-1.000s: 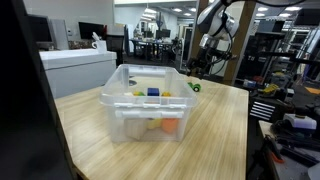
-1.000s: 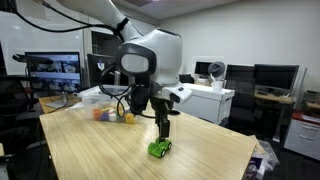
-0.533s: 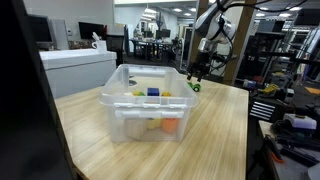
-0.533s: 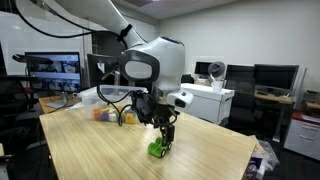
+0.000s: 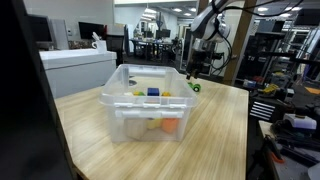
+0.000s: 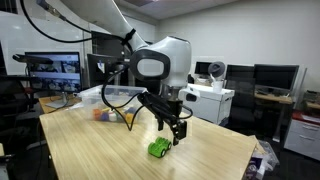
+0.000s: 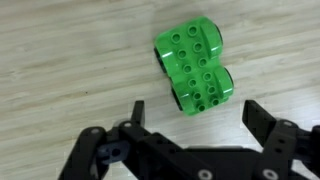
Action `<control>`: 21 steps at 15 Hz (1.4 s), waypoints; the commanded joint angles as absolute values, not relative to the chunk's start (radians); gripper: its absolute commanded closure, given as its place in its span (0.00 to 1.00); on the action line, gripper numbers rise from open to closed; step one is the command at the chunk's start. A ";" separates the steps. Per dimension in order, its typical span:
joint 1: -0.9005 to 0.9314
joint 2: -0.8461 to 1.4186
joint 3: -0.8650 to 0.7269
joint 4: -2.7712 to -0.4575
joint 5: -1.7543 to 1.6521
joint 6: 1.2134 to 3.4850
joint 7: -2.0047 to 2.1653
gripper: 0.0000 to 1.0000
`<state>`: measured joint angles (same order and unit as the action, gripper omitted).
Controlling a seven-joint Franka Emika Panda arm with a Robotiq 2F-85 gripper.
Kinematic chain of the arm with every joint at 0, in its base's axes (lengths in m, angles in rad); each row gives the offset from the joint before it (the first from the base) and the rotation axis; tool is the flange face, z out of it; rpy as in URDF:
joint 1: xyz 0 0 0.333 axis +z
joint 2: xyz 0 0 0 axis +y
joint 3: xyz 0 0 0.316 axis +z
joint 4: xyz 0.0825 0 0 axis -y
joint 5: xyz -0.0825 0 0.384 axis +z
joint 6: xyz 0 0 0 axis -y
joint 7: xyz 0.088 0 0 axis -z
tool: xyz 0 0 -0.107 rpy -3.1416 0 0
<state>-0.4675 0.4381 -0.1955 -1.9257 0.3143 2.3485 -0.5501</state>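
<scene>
I note my gripper [image 6: 178, 133] has moved down toward the green block [image 7: 195, 63], jaws wide open and empty, with the block resting on the table [image 6: 90, 150].

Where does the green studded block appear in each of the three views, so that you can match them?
Exterior view: green block right of centre, behind the clear bin.
Exterior view: lower centre, just below and left of the gripper.
Wrist view: upper centre, ahead of the open gripper.
Shared landmark: the wooden table.
</scene>
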 commanded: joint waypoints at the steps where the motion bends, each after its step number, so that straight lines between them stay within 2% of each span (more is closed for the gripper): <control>1: -0.490 0.450 -0.173 -1.919 0.253 2.329 -0.646 0.00; 16: -0.488 0.493 -0.159 -1.984 0.158 2.369 -0.819 0.01; 17: -0.488 0.491 -0.158 -1.985 0.159 2.377 -0.824 0.26; 19: -0.488 0.490 -0.159 -1.985 0.157 2.384 -0.829 0.30; 21: -0.489 0.486 -0.162 -1.984 0.157 2.392 -0.827 0.44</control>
<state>-0.4726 0.4949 -0.1758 -1.9645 0.1673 2.3646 -0.7990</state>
